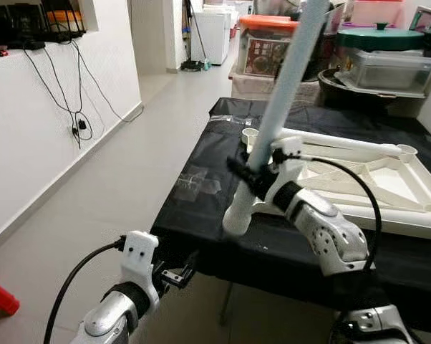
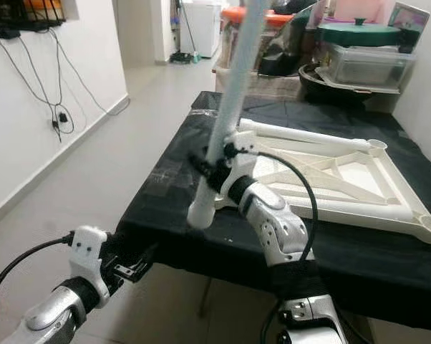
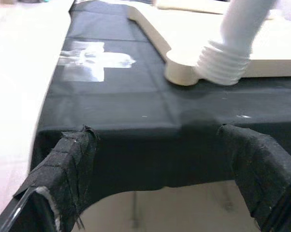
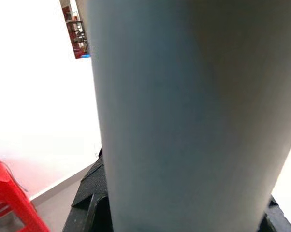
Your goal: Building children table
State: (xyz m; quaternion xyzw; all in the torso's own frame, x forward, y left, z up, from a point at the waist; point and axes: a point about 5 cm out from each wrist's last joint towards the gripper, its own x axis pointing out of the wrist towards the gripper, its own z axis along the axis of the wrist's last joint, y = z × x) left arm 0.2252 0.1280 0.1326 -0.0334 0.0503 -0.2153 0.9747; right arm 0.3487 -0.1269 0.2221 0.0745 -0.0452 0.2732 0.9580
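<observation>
Black fingers of the right gripper [image 1: 253, 174] clamp the leg [image 1: 287, 86], its threaded end beside the tabletop [image 1: 387, 179] corner socket. Keep it upright while seating. Left gripper [image 1: 178, 274] hangs open beside the table edge.

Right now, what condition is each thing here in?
Table leg: tilted, threaded end down by the tabletop's corner socket.
Tabletop: upside down on the black-covered table.
Right gripper: fingers shut on the leg.
Left gripper: fingers open, holding nothing, beside the table edge.
</observation>
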